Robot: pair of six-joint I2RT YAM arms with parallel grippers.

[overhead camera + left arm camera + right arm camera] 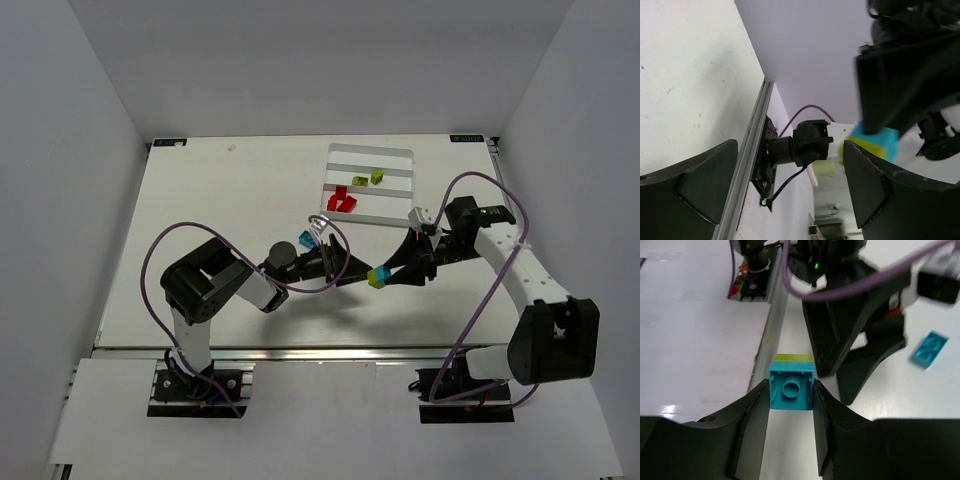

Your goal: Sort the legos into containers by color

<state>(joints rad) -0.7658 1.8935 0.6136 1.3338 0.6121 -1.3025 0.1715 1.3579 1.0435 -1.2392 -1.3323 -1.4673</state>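
A white tabletop (200,190) carries a white three-compartment tray (390,208), set well beyond both grippers. The right gripper (385,274) is clamped on a cyan brick (791,389) with a yellow-green brick (794,358) stuck to its far face, probably so the pair can be pulled apart before sorting. The left gripper (352,266) is spread wide and empty, faced just opposite that pair. Red legos (342,200) and yellow-green legos (368,178) seem already sorted into separate compartments. A loose cyan lego (306,240) is seen on the tabletop beside the left gripper.
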